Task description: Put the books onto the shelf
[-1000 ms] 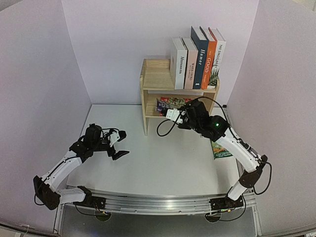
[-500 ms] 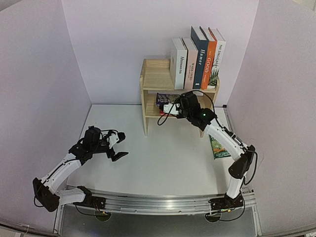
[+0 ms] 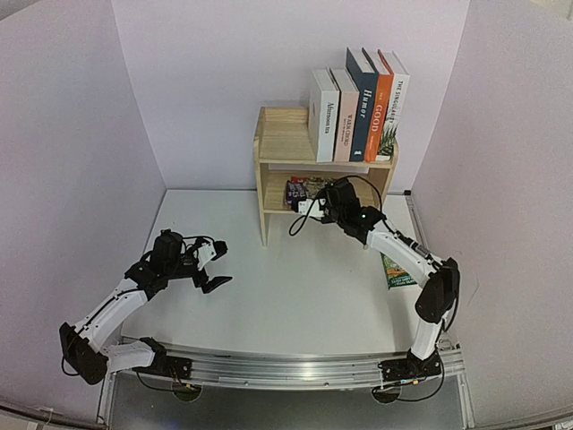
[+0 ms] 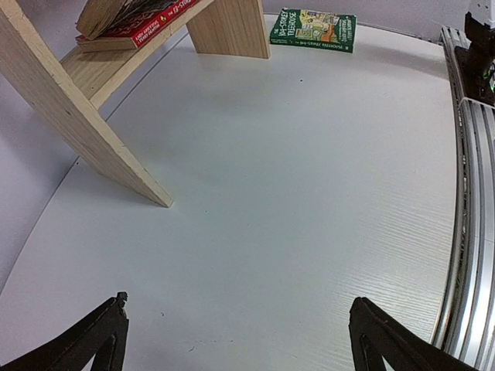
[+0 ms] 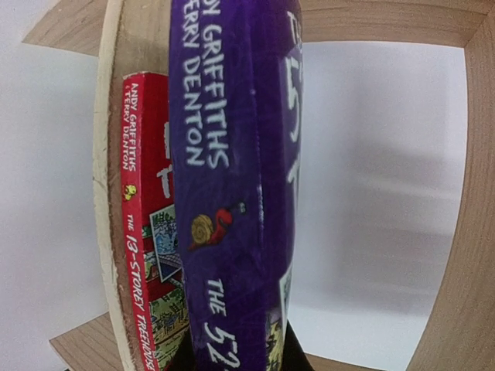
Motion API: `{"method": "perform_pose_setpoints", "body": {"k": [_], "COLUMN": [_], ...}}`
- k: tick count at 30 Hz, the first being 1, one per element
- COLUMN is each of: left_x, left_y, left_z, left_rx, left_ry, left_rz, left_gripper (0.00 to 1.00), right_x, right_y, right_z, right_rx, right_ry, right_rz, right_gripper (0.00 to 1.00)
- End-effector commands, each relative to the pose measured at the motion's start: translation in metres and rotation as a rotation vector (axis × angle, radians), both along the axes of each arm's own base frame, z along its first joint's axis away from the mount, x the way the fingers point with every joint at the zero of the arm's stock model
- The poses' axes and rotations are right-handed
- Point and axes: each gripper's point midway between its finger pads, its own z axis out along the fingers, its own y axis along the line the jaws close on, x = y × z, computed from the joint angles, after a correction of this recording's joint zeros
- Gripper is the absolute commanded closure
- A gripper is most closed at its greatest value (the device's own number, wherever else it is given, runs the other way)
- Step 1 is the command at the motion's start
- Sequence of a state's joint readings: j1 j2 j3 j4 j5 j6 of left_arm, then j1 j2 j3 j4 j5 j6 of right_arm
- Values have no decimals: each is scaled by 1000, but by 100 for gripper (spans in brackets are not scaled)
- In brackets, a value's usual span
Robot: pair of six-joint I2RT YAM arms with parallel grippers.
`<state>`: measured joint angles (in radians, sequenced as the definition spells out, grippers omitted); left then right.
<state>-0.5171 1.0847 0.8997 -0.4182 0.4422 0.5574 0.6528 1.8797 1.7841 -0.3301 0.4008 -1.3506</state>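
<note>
Since a moment ago my right arm has reached further forward, and now the right claw (image 3: 312,205) is poking into the bottom level of the shelf (image 3: 282,143). It is clamped on the purple book (image 5: 232,193), pinching it by one edge so most of the book sticks out in front and can go in first. The purple book is right next to the red book (image 5: 143,232), which lies flat on the bottom board. I think I am laying it on top of the red one, because these thin books would flop over if they stood up. I cannot tell if the two are touching yet.

Up on top, five books (image 3: 358,103) stand in a row at the right end, leaning on each other so they stay up.

One green book (image 4: 313,29) lies flat on the table (image 3: 295,287), near my right arm and beside the shelf. I guess it goes in next.

My left claw (image 3: 219,263) hangs over the table with its fingers wide apart and nothing in them, well away from the shelf so it does not get in the way
</note>
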Motion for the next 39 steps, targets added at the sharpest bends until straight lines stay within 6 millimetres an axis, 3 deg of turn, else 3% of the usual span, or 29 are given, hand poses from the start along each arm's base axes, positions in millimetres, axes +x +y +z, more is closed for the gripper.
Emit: {"method": "perform_pose_setpoints", "body": {"k": [1,28,29,33,39], "left_x": [3,5,5,5,4], "left_y": [-2,-2,-2,-1,0], "left_z": [8,0,0,-2,-4], "left_rx": [-11,13,13,18,24], "left_ry": [-32,-9,-9,-6,-6], "left_rz": [-4,-2,-3,1,-3], "left_gripper": [0,0,0,0,1], "right_x": [17,48,48,44,36], "right_y": [-2,-3,-3,-5,-8], "right_z": [31,-19,-18,-13,-6], "right_rx": [83,67,68,81,80], "right_ry": [-80,7,7,7,15], "right_rz": [6,14,15,17,24], "right_gripper": [100,100,98,71,56]}}
